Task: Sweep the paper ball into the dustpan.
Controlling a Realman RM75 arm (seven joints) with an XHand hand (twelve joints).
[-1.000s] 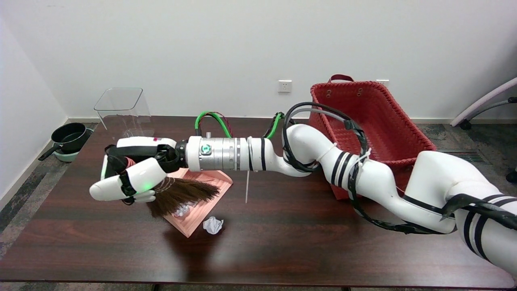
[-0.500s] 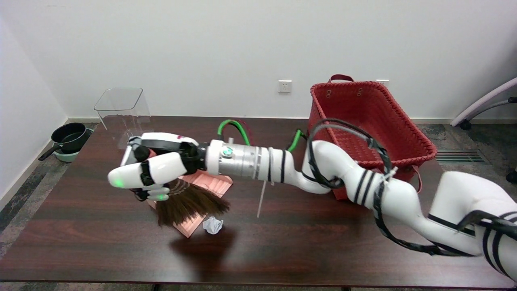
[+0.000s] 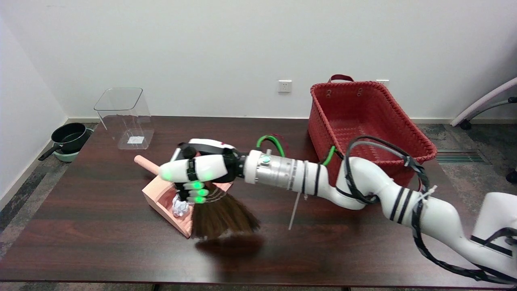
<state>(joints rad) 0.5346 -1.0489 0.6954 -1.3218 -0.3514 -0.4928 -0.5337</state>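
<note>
Right hand (image 3: 198, 173): fingers wrapped round the top of the broom, above the dustpan.
Table (image 3: 101, 242): dark wood, carrying everything named below.
Basket (image 3: 363, 117): red woven, at the far right of the table, behind the forearm.
Clear bin (image 3: 123, 117): far left corner (see-through, upright).
Broom (image 3: 220, 218): brown bristles fan down at the dustpan's open mouth.
Dustpan (image 3: 161, 198): pink, handle pointing far-left.
Paper ball (image 3: 180, 207): white, inside the dustpan, just left of the bristles.
</note>
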